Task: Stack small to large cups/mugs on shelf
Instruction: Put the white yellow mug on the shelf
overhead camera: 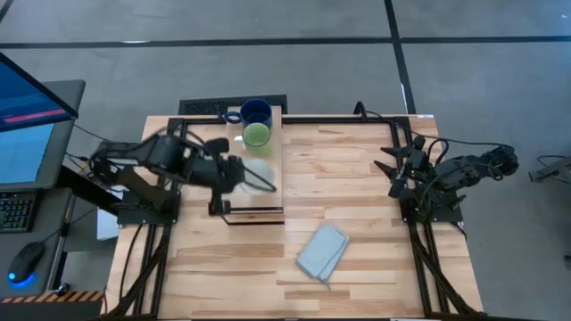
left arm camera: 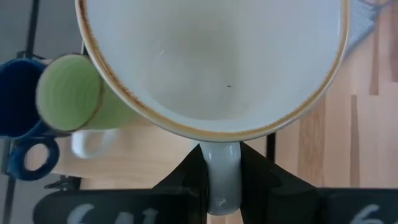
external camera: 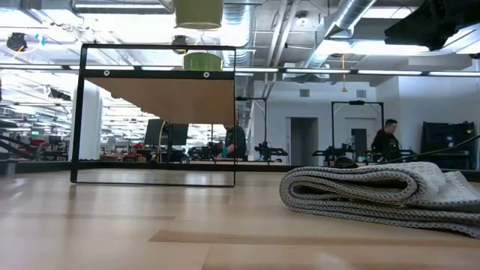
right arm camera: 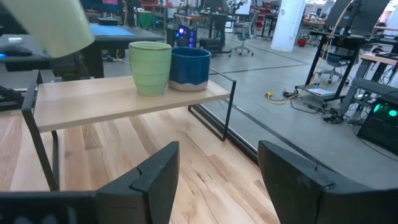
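Note:
The shelf (overhead camera: 268, 192) stands left of the table's middle, running from near to far. On its far end stand the dark blue mug (overhead camera: 256, 111) and, just nearer, the light green mug (overhead camera: 257, 135), each on its base (right arm camera: 149, 67) (right arm camera: 189, 67). My left gripper (overhead camera: 239, 174) is over the shelf's middle, shut on the white mug (left arm camera: 211, 62), whose mouth faces the wrist camera. In the low view that mug's bottom (external camera: 199, 11) hangs above the plank, with the green mug (external camera: 202, 61) behind. My right gripper (right arm camera: 217, 180) waits open near the table's right edge (overhead camera: 393, 165). My left gripper pinches the white mug's handle (left arm camera: 222, 180) between its two fingers (left arm camera: 186, 180), one on each side of the loop. The fingers come from the table's left, slanting down. The mug is lifted clear above the shelf's plank top, tilted, with its open mouth toward the wrist.
A folded grey-blue cloth (overhead camera: 322, 252) lies on the table near the front, right of the shelf (external camera: 375, 191). The shelf's near half (right arm camera: 93, 96) is bare plank. Bare tabletop lies between the shelf and the right arm.

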You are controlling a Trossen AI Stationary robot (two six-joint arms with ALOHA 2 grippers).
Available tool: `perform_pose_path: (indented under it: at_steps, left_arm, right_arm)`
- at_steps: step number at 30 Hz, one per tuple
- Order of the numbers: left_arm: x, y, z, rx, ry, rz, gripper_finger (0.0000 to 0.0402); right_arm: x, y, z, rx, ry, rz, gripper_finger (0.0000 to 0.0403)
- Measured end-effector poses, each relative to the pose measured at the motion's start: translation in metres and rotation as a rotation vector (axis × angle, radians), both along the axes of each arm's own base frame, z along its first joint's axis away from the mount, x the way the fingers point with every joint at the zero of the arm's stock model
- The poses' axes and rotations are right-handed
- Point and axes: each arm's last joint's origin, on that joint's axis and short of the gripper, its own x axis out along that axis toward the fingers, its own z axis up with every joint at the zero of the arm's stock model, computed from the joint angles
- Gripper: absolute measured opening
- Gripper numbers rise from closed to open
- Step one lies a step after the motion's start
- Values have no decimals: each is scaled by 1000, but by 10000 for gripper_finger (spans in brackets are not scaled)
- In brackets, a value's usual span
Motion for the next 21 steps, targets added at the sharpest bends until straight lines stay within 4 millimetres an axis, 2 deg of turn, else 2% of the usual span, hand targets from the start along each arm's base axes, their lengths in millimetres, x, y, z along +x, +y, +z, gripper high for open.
perform_pose_path:
  at_steps: [10,16,21]
  left_arm:
    - [-2,39,3,-15,41,-76,38]
    - [-2,61,-7,-7,100,-79,38]
    - [-4,69,-16,-23,116,-130,38]
  right_arm:
    - [0,0,0,6,-4,-2,240]
    - [0,0,0,52,-29,-10,240]
    - [0,0,0,54,-30,-10,240]
